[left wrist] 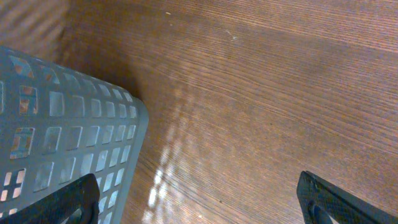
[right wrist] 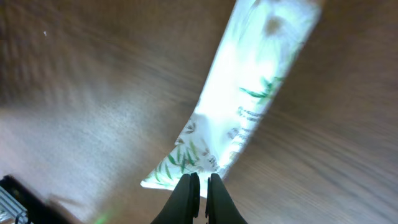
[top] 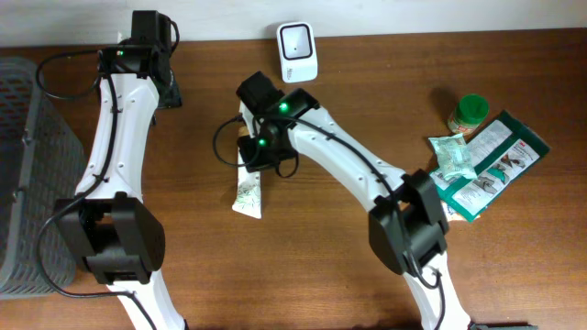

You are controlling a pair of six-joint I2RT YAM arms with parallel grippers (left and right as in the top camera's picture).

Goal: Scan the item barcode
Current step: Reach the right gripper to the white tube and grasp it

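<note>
The right gripper (right wrist: pixel 199 186) is closed on the sachet's (right wrist: pixel 249 106) near edge, mid-table; so thin a pinch could slip, dropping it short of the scanner (top: pixel 298 51). The left gripper (left wrist: pixel 199 202), beside the basket (left wrist: pixel 62 137), gapes empty.

Dark wood-grain table (top: pixel 367 55), white strip (top: pixel 413 14) beyond far edge, soft glare.
</note>
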